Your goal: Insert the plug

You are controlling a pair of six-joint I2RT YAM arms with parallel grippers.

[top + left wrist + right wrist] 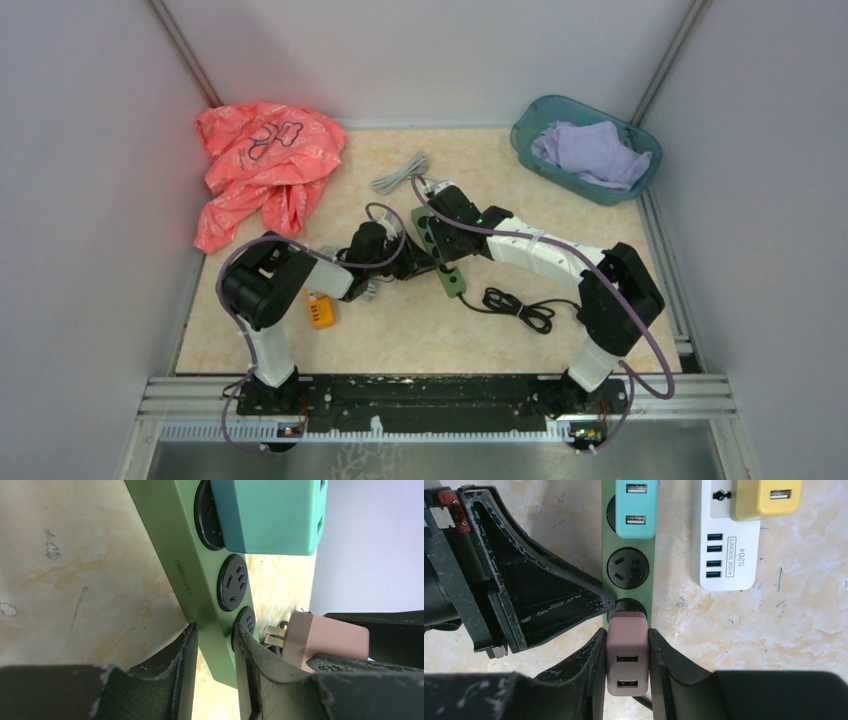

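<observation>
Two grippers: your right gripper is clamped on the pink plug; your left gripper pinches the green power strip.
Plug: matte, boxy, two USB ports at its back, over a socket near the strip's end.
Left wrist only: bare metal prongs just beside that socket.
Strip: smooth bar with round black sockets, embossed brand unreadable, teal adapter plugged in farther along.
Writing: the white strip reads "4USB SOCKET S204".
Top view only: pink cloth.
</observation>
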